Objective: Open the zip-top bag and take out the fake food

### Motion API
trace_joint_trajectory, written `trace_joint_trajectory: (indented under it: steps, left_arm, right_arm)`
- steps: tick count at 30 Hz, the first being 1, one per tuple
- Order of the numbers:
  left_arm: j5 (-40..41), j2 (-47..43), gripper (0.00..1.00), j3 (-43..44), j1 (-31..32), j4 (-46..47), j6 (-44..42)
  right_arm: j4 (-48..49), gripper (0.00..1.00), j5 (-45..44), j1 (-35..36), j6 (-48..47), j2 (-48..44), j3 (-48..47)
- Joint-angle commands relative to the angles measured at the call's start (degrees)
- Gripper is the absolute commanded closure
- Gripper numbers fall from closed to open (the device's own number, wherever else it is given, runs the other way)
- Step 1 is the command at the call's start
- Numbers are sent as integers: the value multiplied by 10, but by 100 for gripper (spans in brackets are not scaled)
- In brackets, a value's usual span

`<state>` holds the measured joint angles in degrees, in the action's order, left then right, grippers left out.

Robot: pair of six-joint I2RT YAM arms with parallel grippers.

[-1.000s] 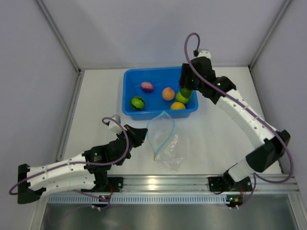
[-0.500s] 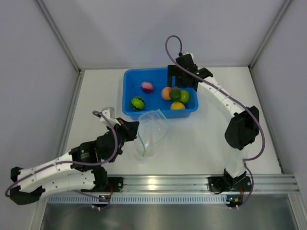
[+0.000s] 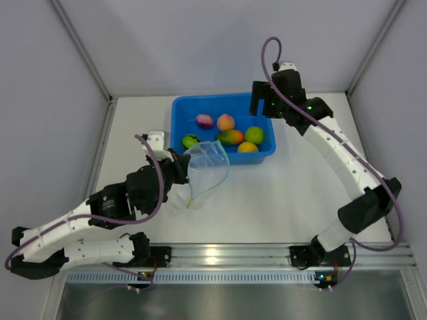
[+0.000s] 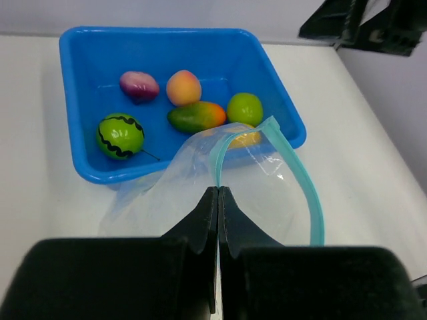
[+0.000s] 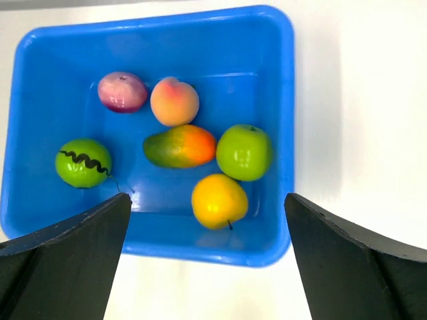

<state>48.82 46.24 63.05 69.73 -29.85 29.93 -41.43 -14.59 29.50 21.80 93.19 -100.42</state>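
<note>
The clear zip-top bag [image 3: 205, 167] with its teal zipper strip [image 4: 303, 180] hangs open and looks empty, lifted off the table just in front of the blue tub [image 3: 180, 113]. My left gripper [image 3: 181, 168] is shut on the bag's zipper edge [image 4: 219, 175]. The fake food lies in the tub [image 5: 280, 80]: purple-pink [image 5: 122, 91], peach [image 5: 175, 101], red-green mango [image 5: 180, 146], lime green [image 5: 244, 152], yellow-orange [image 5: 219, 201], striped green [image 5: 83, 163]. My right gripper [image 3: 260, 107] is open and empty above the tub's far right corner.
Grey walls close the table at left, back and right. The right arm [image 3: 340, 157] arches over the table's right side. A metal rail [image 3: 220, 257] runs along the near edge.
My left gripper has lifted the bag up and toward the tub. My right gripper dropped a red-green fruit in the tub and pulled back to the far right corner.
</note>
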Motion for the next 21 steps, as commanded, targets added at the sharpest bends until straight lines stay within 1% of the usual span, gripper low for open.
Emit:
trace_joint_trajectory:
  steps: [1, 4, 7, 9, 11, 15, 19, 20, 21]
  left_arm:
    - [-16, 65, 100, 47, 0, -45, -64]
    - [-35, 114, 100, 60, 0, -52, -61]
    - [-52, 162, 100, 74, 1, -52, -39]
    - [-56, 190, 100, 77, 1, -50, -21]
    - [-61, 214, 100, 81, 3, -50, 1]
    - [-89, 252, 100, 94, 11, -45, 42]
    - [-138, 292, 100, 110, 21, -22, 54]
    - [-151, 305, 96, 113, 23, -15, 52]
    - [-178, 311, 94, 117, 28, -8, 50]
  right_arm:
    - [-42, 1, 5, -24, -15, -78, 21]
    - [-44, 1, 6, -39, -18, -147, 69]
    - [-43, 0, 4, -49, -22, -222, 130]
    - [-42, 0, -2, -51, -28, -277, 152]
    - [-50, 1, -14, -57, -28, -310, 173]
    - [-60, 1, -52, -59, -36, -397, 196]
    - [-66, 1, -80, -59, -42, -452, 210]
    - [-70, 1, -85, -59, -43, -459, 209]
    - [-83, 1, -95, -59, -41, -469, 209]
